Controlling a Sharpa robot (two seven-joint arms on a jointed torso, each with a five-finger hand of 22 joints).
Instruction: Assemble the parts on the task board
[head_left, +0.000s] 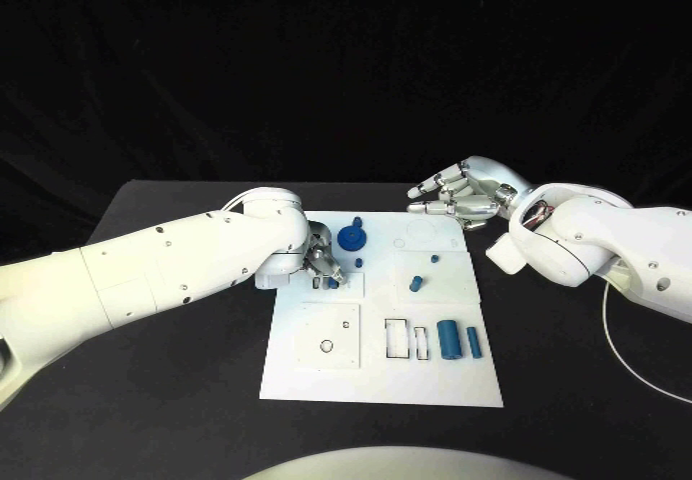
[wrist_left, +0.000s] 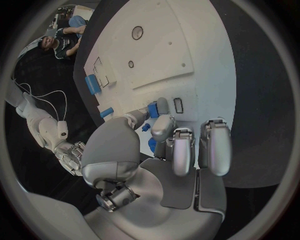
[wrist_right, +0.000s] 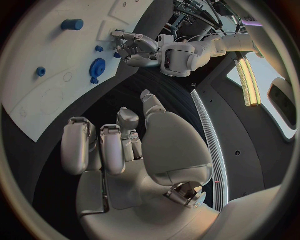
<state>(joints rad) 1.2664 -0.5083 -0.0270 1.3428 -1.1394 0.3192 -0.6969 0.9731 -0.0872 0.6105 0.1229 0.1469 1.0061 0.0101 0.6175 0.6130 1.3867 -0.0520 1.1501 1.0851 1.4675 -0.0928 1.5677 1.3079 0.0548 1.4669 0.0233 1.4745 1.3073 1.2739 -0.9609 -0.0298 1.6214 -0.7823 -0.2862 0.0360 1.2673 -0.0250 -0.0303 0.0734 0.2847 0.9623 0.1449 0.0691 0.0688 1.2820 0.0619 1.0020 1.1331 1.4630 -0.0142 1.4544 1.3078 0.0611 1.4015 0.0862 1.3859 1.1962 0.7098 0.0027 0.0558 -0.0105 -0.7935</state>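
The white task board (head_left: 378, 372) lies in the middle of the black table. My left hand (head_left: 320, 262) is low over the board's left middle; the left wrist view shows its thumb and a finger pinching a small blue part (wrist_left: 152, 109) close to a small slot (wrist_left: 178, 105). A blue gear (head_left: 352, 238) sits just beyond that hand, also seen as the gear (wrist_right: 97, 67) in the right wrist view. My right hand (head_left: 454, 195) hovers above the board's far right edge, its loosely bent fingers (wrist_right: 112, 145) holding nothing.
A blue peg (head_left: 417, 283) and a smaller blue piece (head_left: 431, 260) stand at the board's middle right. Two blue cylinders (head_left: 462, 341) lie beside outlined rectangular slots (head_left: 405, 340) toward the near right. A raised square plate (head_left: 327, 337) with a hole is at the near left.
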